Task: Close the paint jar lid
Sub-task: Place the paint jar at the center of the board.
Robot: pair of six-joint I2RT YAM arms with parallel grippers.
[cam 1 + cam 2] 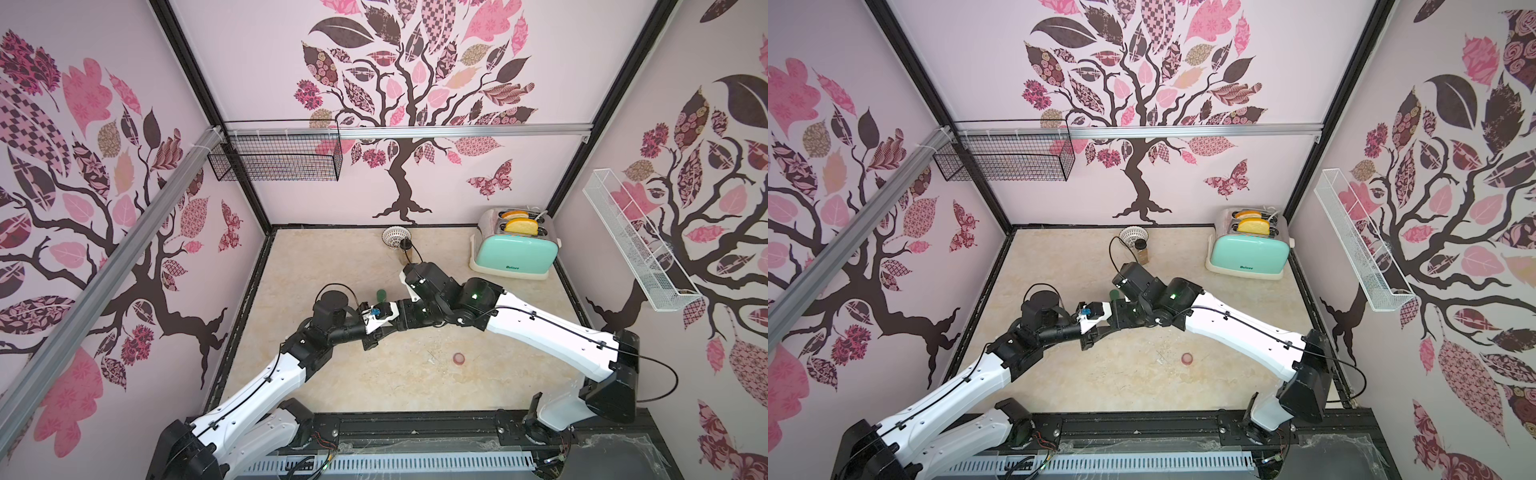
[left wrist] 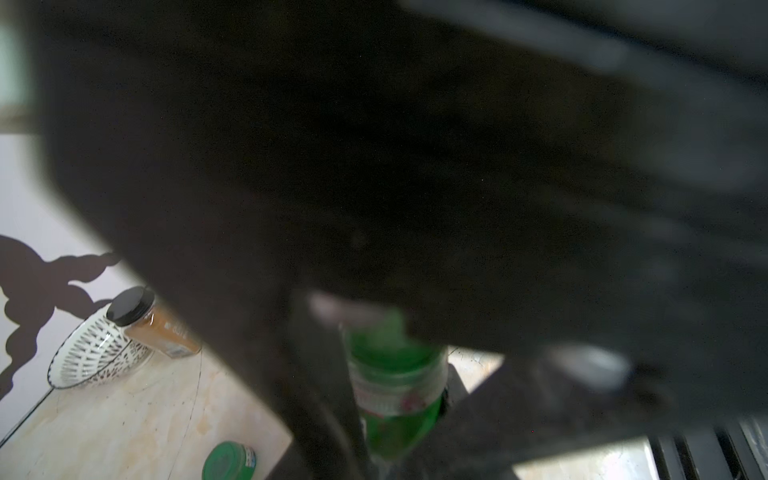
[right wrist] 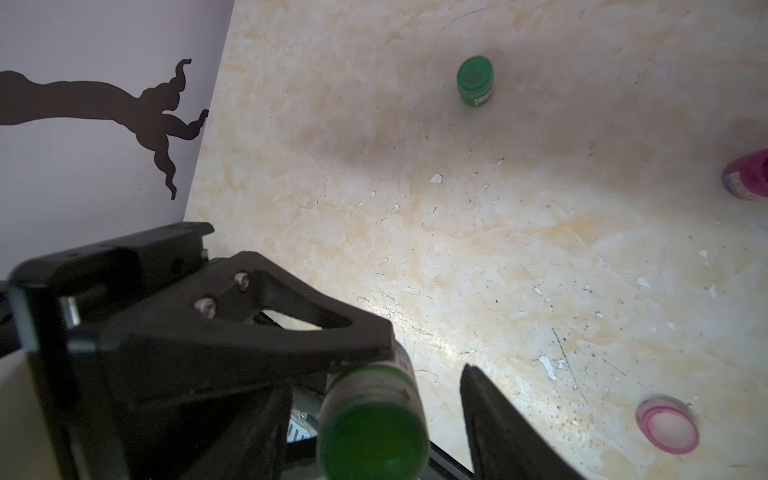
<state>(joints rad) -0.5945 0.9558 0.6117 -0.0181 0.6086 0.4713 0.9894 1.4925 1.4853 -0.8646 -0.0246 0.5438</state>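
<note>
My left fingers (image 3: pixel 232 345) pinch the paint jar (image 3: pixel 374 386) by its body: light, slick plastic, I judge. My right fingers (image 3: pixel 494 411) spread, off the lid (image 3: pixel 374 444); I'd grip its rim.

Pale lilac walls (image 1: pixel 257 54) close in three sides, each printed with a dark brown tree with pink and patterned leaves (image 1: pixel 405 124). Black metal corner posts (image 1: pixel 187 62) join them. A silver aluminium rail (image 1: pixel 457 132) crosses the back wall and carries a black wire-mesh basket (image 1: pixel 274 160). A white wire-mesh shelf (image 1: pixel 636 245) hangs on the right-hand wall. The beige marble-patterned floor board (image 1: pixel 332 257) is scuffed and evenly lit, with a mint-green toaster (image 1: pixel 515 253) in its far corner.
</note>
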